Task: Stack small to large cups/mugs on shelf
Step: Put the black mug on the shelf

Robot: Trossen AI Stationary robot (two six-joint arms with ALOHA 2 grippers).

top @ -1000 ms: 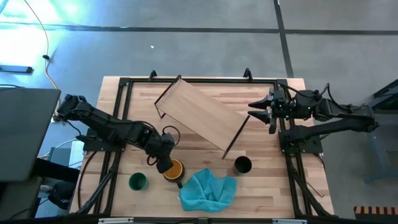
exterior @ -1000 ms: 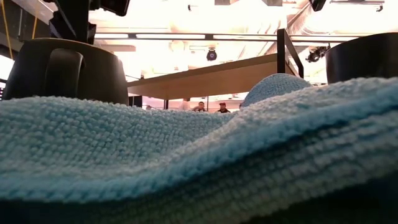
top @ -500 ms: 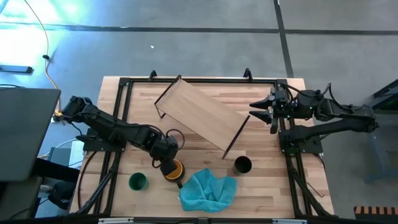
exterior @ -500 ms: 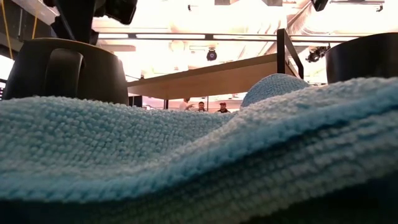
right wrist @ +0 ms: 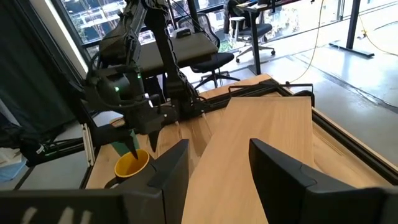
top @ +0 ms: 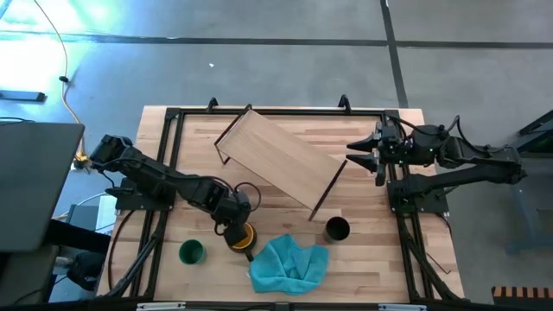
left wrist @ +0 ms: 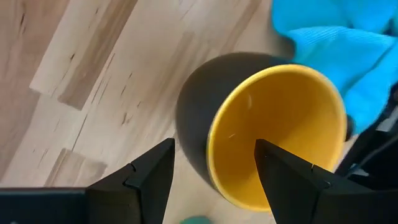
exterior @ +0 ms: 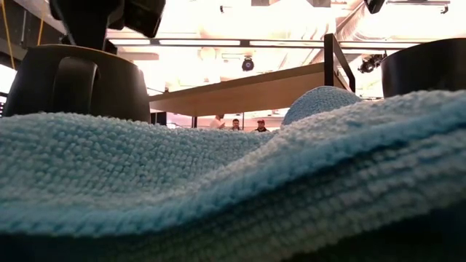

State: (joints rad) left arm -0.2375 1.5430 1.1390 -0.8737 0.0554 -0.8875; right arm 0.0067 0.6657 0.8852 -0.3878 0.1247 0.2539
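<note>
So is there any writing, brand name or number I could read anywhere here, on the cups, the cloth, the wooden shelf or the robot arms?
None can be read in any view.
Yellow mug: plain, no print visible.
Black cup and green cup: no marks visible.
Teal cloth: small white tag showing, too small to read.
Shelf: bare wood.
Left gripper and right gripper: plain dark fingers, no label visible.

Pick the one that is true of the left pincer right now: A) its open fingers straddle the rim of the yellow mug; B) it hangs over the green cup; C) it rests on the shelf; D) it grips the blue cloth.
A: the left wrist view shows the left pincer open, one finger inside the yellow mug and one outside its dark wall.
</note>
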